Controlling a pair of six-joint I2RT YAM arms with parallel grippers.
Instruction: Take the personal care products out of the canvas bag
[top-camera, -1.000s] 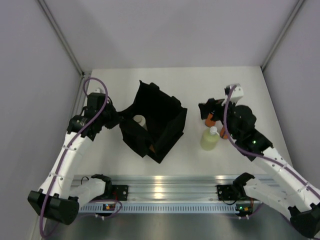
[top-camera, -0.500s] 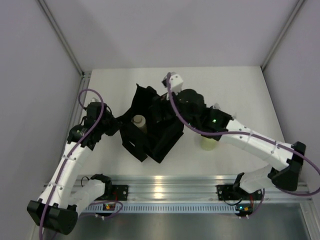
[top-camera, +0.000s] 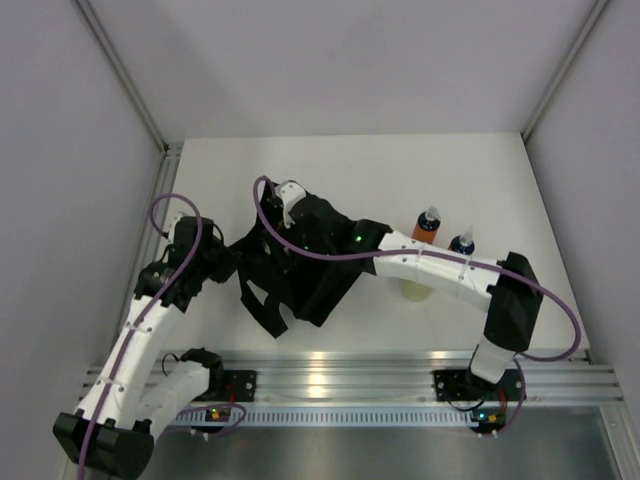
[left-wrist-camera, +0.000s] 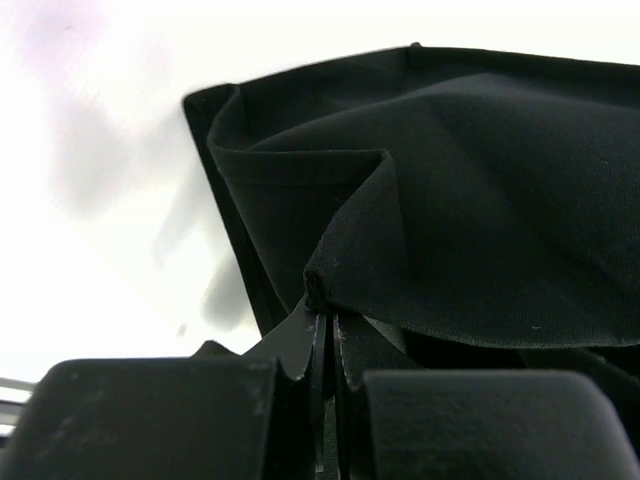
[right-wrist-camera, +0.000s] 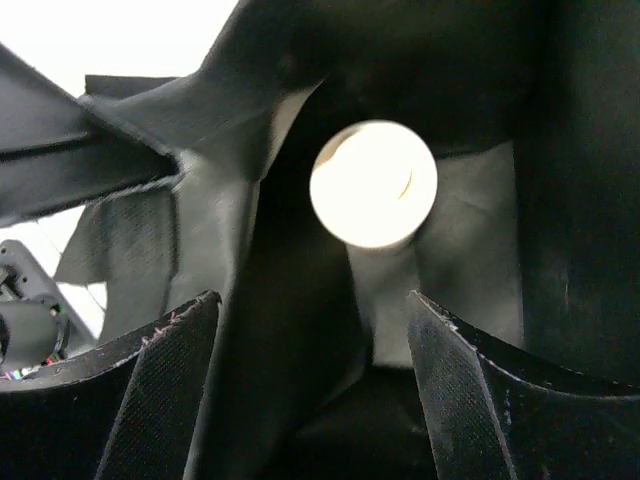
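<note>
The right hand (right-wrist-camera: 310, 305) gapes wide inside the canvas bag (right-wrist-camera: 560, 200), with a cream-capped bottle (right-wrist-camera: 373, 183) just ahead, its body hidden. The left hand (left-wrist-camera: 325, 325) pinches the bag's rim fold. Orange bottles (top-camera: 428, 225) stand on the table (top-camera: 480, 170), well behind the right hand.

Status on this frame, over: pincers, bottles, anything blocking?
Left pincer shut on black canvas bag rim. Right pincer open inside bag, lined up on cream-capped bottle. Three bottles outside. No obstruction seen at cap.
</note>
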